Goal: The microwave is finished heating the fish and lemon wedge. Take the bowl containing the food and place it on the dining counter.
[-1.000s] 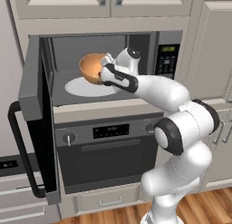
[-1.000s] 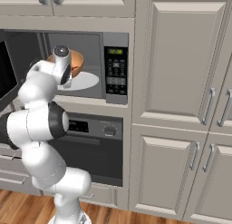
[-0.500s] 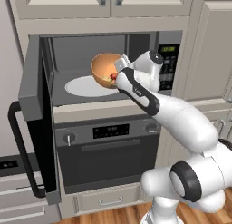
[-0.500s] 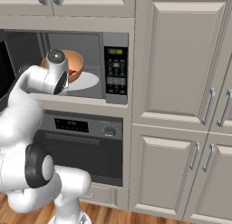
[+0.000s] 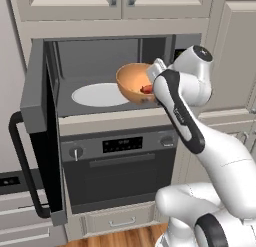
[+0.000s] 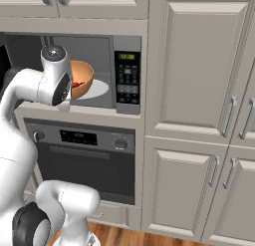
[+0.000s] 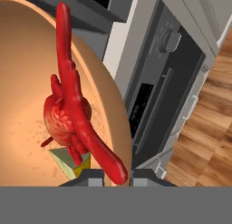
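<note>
My gripper (image 5: pixel 153 75) is shut on the right rim of the orange-brown bowl (image 5: pixel 133 82), holding it tilted just above the floor of the open microwave (image 5: pixel 107 56), at the front right of the cavity. The white turntable plate (image 5: pixel 99 94) lies bare to the bowl's left. In the hand view my gripper (image 7: pixel 115 172) pinches the bowl (image 7: pixel 27 60) wall; inside rest the red fish (image 7: pixel 73 105) and the pale lemon wedge (image 7: pixel 71 164). From the right base view the bowl (image 6: pixel 82 77) shows behind my arm, with the fish (image 6: pixel 76 84) in it. The dining counter is out of view.
The microwave door (image 5: pixel 39 106) stands swung open at the left, its black handle (image 5: pixel 24 166) jutting outward. An oven (image 5: pixel 120 158) with knobs sits directly below. The microwave's control panel (image 6: pixel 128 75) and tall cabinets (image 6: pixel 199 70) lie to the right. Wood floor runs underneath.
The bowl has moved with my gripper off the turntable plate, rightward and toward the front of the cavity. My arm has swung to the right and drawn back, its elbow sinking lower.
</note>
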